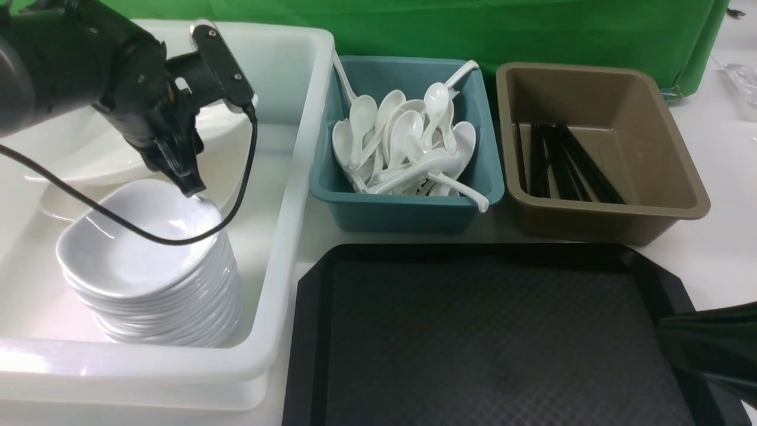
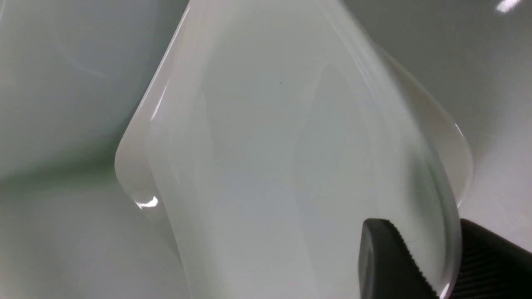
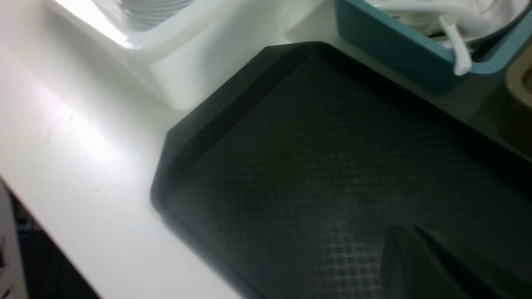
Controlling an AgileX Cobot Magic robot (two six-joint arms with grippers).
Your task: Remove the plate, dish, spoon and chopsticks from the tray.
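Looking over the left side first, I see the left gripper (image 1: pixel 192 192) angled down at the near rim of a large white plate. The dish sits upright, well facing up, on top of a stack of like dishes (image 1: pixel 177 313) inside the white bin (image 1: pixel 290 195). One rounded corner of it points toward the gripper. In the left wrist view the black ribbed fingers (image 2: pixel 390 257) straddle the upper large plate's rim, one inside the well and one outside. I cannot tell whether they are pinching it or standing just off it.

Behind the arm, in the same bin, lie the large white plates (image 1: pixel 77 165), partly hidden. The spoons (image 1: pixel 402 148) are heaped in the teal bin (image 1: pixel 408 216) with handles pointing every way. One handle hangs over the near rim toward the right. I cannot pick out any single spoon as the task's own. The chopsticks (image 1: pixel 562 163) lie in the brown bin (image 1: pixel 603 222), long axes running near to far and slightly fanned.

The tray (image 1: pixel 473 254) lies just in front of those two bins, long axis left to right, diamond-pattern floor showing. The right gripper (image 1: pixel 709 349) hangs over its right edge, fingers closed together with nothing between them.
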